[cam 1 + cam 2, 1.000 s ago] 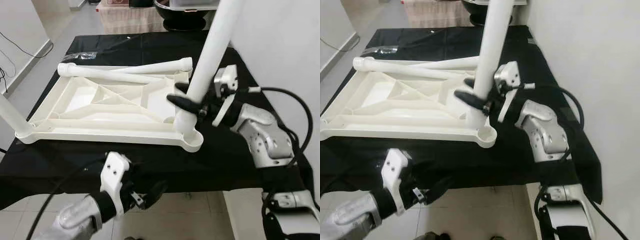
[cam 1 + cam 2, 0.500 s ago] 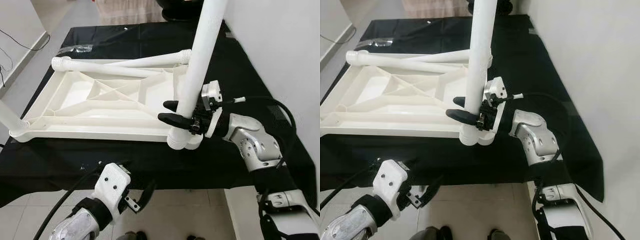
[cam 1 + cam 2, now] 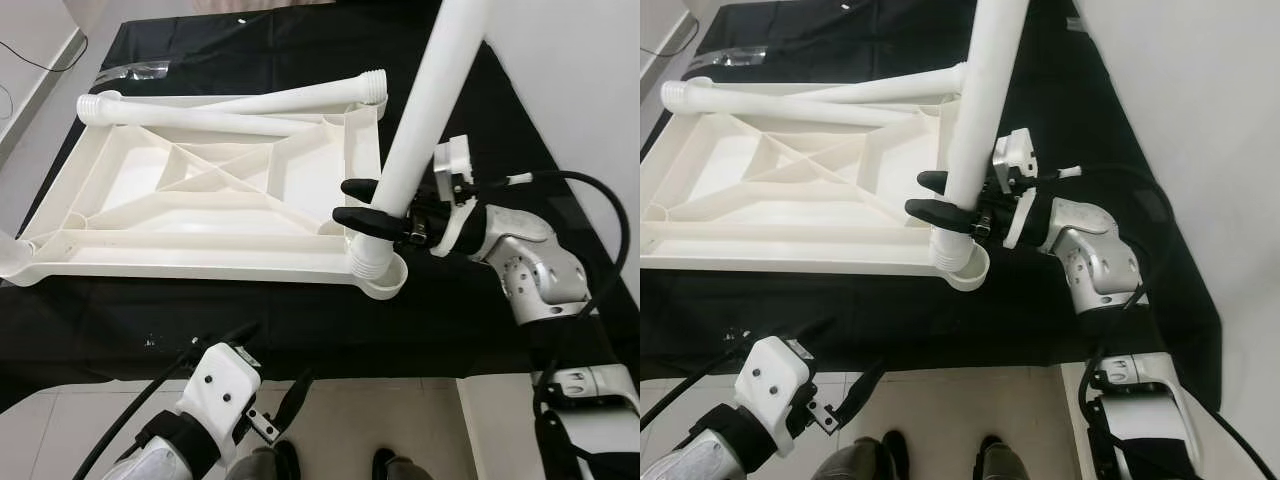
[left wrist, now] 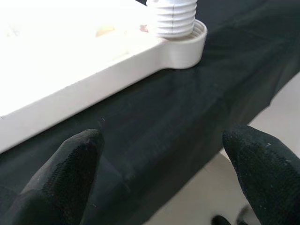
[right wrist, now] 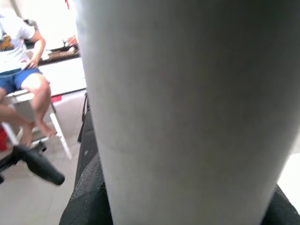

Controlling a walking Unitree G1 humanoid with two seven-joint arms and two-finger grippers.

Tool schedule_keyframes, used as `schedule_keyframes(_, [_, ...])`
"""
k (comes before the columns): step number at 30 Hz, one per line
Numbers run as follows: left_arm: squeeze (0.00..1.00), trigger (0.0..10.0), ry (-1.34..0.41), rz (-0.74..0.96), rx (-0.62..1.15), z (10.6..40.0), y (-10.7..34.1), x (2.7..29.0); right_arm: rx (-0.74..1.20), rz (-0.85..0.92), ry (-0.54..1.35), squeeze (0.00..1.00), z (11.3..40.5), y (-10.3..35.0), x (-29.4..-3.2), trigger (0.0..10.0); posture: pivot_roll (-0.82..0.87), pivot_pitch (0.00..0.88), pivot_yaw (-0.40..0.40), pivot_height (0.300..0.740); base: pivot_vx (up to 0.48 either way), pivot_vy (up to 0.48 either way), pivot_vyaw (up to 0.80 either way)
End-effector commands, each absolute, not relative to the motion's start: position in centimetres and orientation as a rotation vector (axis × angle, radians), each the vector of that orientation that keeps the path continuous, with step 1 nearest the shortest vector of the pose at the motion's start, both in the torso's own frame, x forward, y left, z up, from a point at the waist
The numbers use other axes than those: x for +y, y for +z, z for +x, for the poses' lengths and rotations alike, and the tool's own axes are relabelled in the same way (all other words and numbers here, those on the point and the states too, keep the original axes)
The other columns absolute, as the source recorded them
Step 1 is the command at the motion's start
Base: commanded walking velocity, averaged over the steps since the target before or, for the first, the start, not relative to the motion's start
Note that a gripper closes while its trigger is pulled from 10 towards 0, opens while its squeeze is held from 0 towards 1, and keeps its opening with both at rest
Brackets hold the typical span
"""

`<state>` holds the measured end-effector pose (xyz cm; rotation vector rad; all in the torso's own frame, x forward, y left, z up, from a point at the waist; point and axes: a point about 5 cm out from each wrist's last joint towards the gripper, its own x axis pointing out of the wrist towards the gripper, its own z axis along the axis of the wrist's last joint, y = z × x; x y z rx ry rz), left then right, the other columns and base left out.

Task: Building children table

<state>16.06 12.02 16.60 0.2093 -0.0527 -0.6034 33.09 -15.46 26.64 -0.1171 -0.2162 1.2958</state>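
Observation:
A white plastic tabletop [image 3: 200, 200] lies upside down on a black-covered table [image 3: 470, 320]. My right gripper [image 3: 362, 203] is shut on a white table leg [image 3: 420, 120] that stands nearly upright, its threaded end [image 4: 171, 18] resting in the corner socket [image 3: 385, 278] nearest me on the right. Two more white legs [image 3: 220, 110] lie crossed along the tabletop's far edge. My left gripper [image 4: 164, 173] is held open just above table height at the front edge, black fingers [image 4: 70, 173] wide apart, nothing between them.
A white wall runs close along the right side. A clear plastic bag [image 3: 135, 72] lies at the table's far left. A seated person [image 5: 23, 61] appears in the right wrist view. Shoes [image 3: 385, 465] stand on the tiled floor near the front edge.
The leg's threaded end has been lowered a little onto the corner socket. The camera view has moved. My left gripper has dropped slightly lower.

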Motion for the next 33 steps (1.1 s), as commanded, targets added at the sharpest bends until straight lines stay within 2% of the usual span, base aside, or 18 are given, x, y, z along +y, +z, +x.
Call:
schedule_keyframes(1, [0.0,10.0,-0.624,0.224,-0.051,15.5,16.5,12.0,-0.166,-0.128,1.335,0.0,32.7,25.6,-15.6,10.0,0.02,0.359,0.054,0.74,0.0,0.0,0.0])
schedule_keyframes(7, [0.0,10.0,-0.625,0.227,-0.055,15.4,16.5,12.0,-0.137,-0.2,1.389,0.0,32.1,25.2,-15.5,10.0,0.02,0.361,0.057,0.74,0.0,0.0,0.0])
schedule_keyframes(18, [0.0,10.0,-0.625,0.23,-0.064,15.5,16.5,11.8,-0.132,-0.374,1.467,0.0,32.3,25.4,-13.4,10.0,0.02,0.363,0.041,0.74,0.0,0.0,0.0])
schedule_keyframes(25, [0.0,10.0,-0.624,0.229,-0.069,15.4,16.6,11.7,-0.134,-0.363,1.455,0.0,32.8,26.0,-14.0,10.0,0.02,0.364,0.038,0.74,0.0,0.0,0.0])
schedule_keyframes(33, [0.0,10.0,-0.627,0.228,-0.07,15.3,16.6,11.7,-0.133,-0.269,1.493,0.0,32.4,26.8,-15.5,10.0,0.01,0.367,0.041,0.74,0.0,0.0,0.0])
